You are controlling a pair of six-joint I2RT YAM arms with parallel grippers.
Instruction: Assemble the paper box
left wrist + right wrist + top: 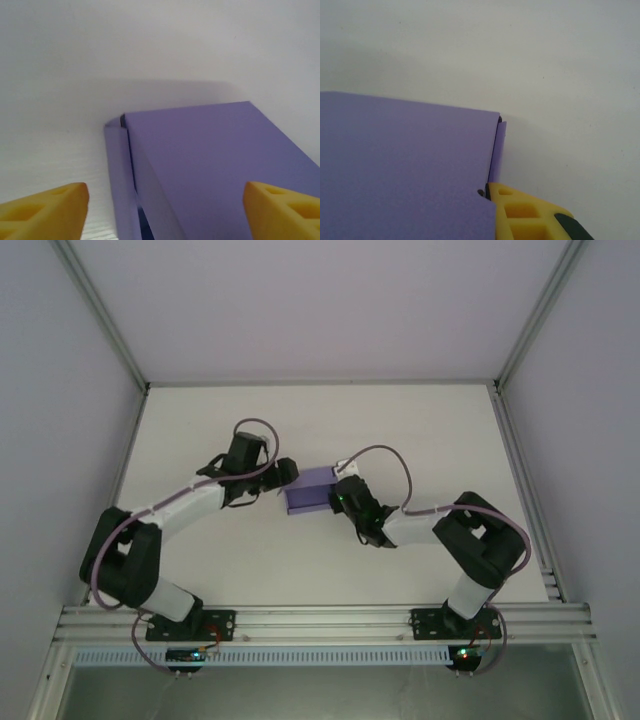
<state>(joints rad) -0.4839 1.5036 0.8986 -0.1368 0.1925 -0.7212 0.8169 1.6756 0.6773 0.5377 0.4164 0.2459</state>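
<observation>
The paper box [308,492], at centre frame, is plain lavender-purple and unpatterned. The table [300,430] is plain white. The arms [180,505] are black with pale grey segments, and the fingers [45,212] are bright yellow.

Two black-jointed robot arms [170,510] with white link casings, looping purplish-grey cables [255,424], black base plates [205,625] and yellow plastic jaws with recessed pockets.
</observation>
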